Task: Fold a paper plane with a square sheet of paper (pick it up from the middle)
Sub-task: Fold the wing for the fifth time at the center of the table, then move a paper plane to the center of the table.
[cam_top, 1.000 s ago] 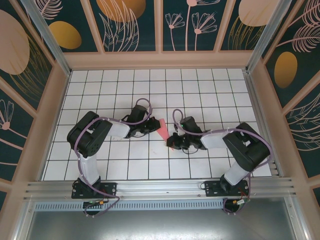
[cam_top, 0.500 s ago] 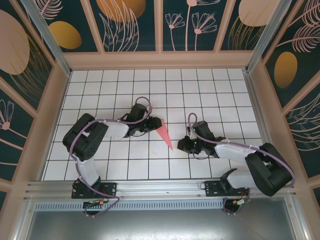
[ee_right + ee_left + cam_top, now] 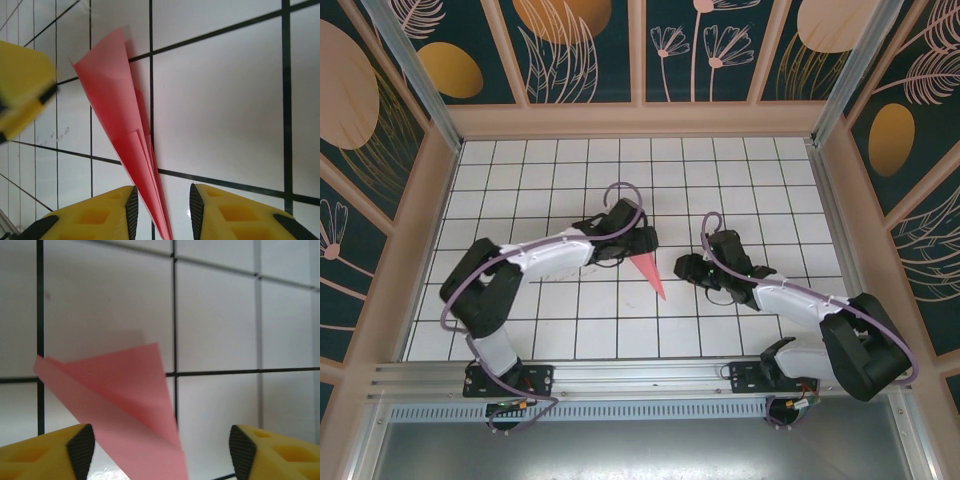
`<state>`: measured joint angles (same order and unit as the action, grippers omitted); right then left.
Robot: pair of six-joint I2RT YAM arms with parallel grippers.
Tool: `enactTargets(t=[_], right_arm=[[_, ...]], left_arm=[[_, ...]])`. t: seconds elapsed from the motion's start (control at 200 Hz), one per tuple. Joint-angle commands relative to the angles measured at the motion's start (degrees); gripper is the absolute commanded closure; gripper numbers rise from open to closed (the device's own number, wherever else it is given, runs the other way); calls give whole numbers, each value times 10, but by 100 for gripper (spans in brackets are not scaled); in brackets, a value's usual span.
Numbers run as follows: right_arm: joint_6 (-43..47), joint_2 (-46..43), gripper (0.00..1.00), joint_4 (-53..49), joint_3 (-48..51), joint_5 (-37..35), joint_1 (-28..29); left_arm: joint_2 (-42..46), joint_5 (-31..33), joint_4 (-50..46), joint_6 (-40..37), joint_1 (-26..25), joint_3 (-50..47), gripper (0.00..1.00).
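Near edge: A metal rail (image 3: 640,375) runs along the near side of the table (image 3: 720,170). Both arms are bolted there.

Right arm: The right arm (image 3: 800,300) lies low and reaches in from the right toward the middle.

Right end effector: The right end effector (image 3: 686,268) (image 3: 163,205) sits just to the right of the plane. Its yellow fingers (image 3: 132,207) are a little apart, not clenched. In the right wrist view, the thin end of the plane runs between the two black pads. White tile shows between it and each pad.

Paper plane: The paper plane (image 3: 648,273) (image 3: 125,390) (image 3: 117,105) is pink, slim and pointed. It lies on the white table near the middle, between the two end effectors. Its point aims at the near edge. Folded layers show along its thin end.

Left end effector: The left end effector (image 3: 642,243) (image 3: 161,447) is at the wide end of the plane. Its fingers (image 3: 81,449) are far apart, released. The paper lies between them, close to one pad. I cannot tell if it touches that pad.

Left arm: The left arm (image 3: 540,258) stretches from the near left toward the middle.

Far side: White tiles with black lines go on to the back. Walls (image 3: 580,50) painted with plants stand around the table.
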<state>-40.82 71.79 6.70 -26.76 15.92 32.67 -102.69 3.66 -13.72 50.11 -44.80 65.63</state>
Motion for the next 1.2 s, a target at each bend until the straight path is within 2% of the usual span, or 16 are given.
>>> enactTargets(t=[0.0, 0.13, 0.24, 0.455, 0.575, 0.701, 0.946, 1.196], right_arm=[[8, 10, 63, 30, -17, -9, -3], [0, 13, 63, 43, -9, -7, -3], [-1, 22, 63, 61, -7, 15, -3], [8, 70, 63, 108, -19, 87, 2], [19, 105, 61, 116, -39, 110, 14], [38, 151, 59, 108, -71, 127, 34], [59, 215, 58, 80, -124, 100, 43], [74, 218, 57, 46, -130, 66, 48]], left_arm=[[-43, 59, -108, 9, -14, 55, 24], [-77, 80, -158, 8, -22, 95, 23], [-70, 92, -165, 10, -22, 86, 30], [3, 97, -115, 18, -22, 3, 56], [17, 91, -99, 19, -22, -25, 64], [28, 89, -84, 18, -22, -44, 65], [36, 90, -78, 15, -22, -57, 67], [41, 91, -72, 16, -22, -67, 69]])
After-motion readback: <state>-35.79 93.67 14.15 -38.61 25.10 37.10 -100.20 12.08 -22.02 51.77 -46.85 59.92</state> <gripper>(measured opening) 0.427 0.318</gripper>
